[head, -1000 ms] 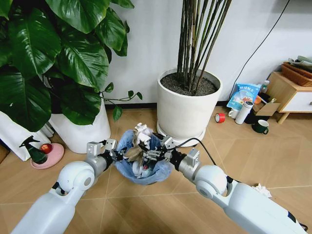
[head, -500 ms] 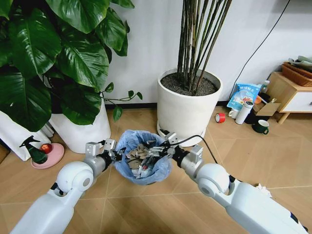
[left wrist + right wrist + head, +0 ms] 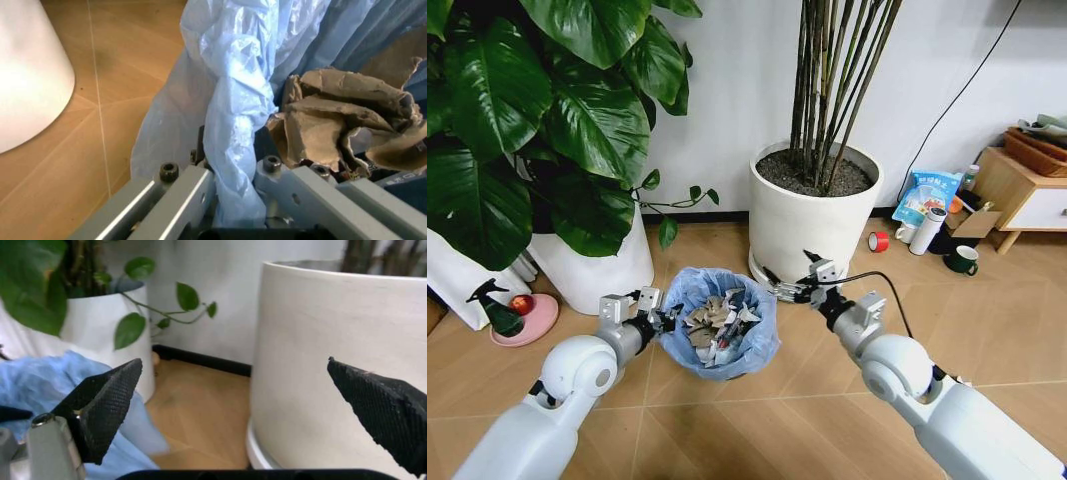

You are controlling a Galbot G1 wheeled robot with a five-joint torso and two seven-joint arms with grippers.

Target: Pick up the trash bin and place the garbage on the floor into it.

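The left gripper [image 3: 665,318] is clamped on the rim of the trash bin [image 3: 720,333], its fingers [image 3: 193,187] pinching the blue bag [image 3: 230,115] where it folds over the edge. That hold keeps the bin steady and its mouth up, so litter can drop straight in. The bin stands on the floor [image 3: 727,415] between the two white plant pots, and crumpled paper [image 3: 340,125] and other garbage [image 3: 717,325] already fill it near the rim.

The right gripper [image 3: 789,292] hangs just beside the bin's far edge, over the floor, its fingers [image 3: 107,405] spread wide and holding nothing.

The big pot [image 3: 812,225] stands close behind the right gripper and narrows the room on that side. A pale scrap [image 3: 965,390] lies on the floor by the right arm, probably litter not yet gathered. A green spray bottle [image 3: 495,308] stands well apart to the left.
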